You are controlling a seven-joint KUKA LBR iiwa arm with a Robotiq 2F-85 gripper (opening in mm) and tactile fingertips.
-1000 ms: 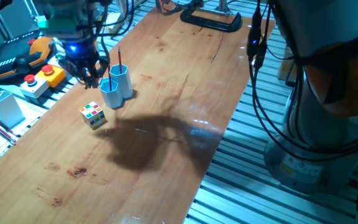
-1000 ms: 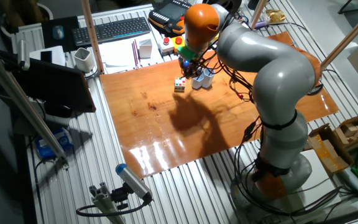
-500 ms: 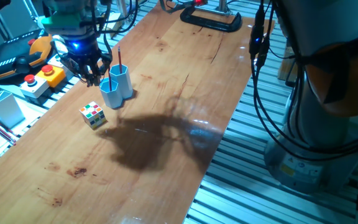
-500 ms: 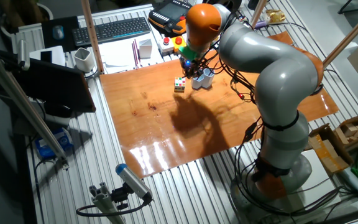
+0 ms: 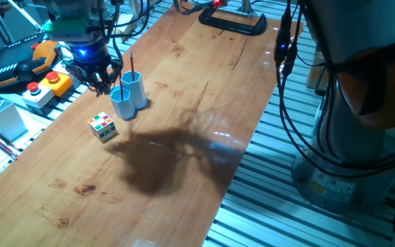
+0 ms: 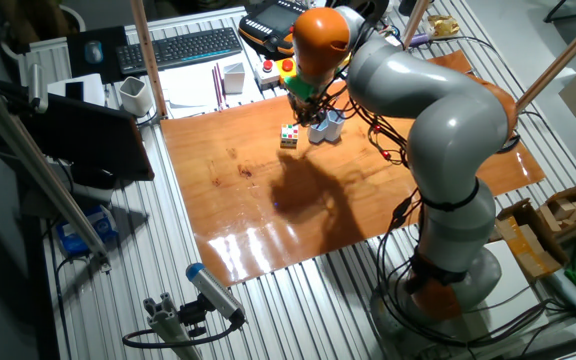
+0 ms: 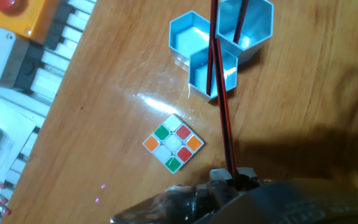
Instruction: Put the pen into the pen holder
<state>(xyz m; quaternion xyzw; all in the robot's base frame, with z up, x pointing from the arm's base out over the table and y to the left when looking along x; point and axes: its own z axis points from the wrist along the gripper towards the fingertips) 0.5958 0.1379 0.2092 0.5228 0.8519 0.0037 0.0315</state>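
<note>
Hand view: jaws clamp the pen (image 7: pixel 224 118) above the pen holder (image 7: pixel 219 46).

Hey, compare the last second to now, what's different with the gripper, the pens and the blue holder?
Almost nothing changed. The gripper stays beside the pen holder, clamped on the pen, whose tip is in the air. The second pen and the cube haven't moved.

The table (image 5: pixel 184 96) is glossy varnished wood (glare streaks show); the holder (image 7: pixel 219 43) looks like smooth light-blue plastic; the cube (image 7: pixel 173 142) has shiny stickers.
</note>
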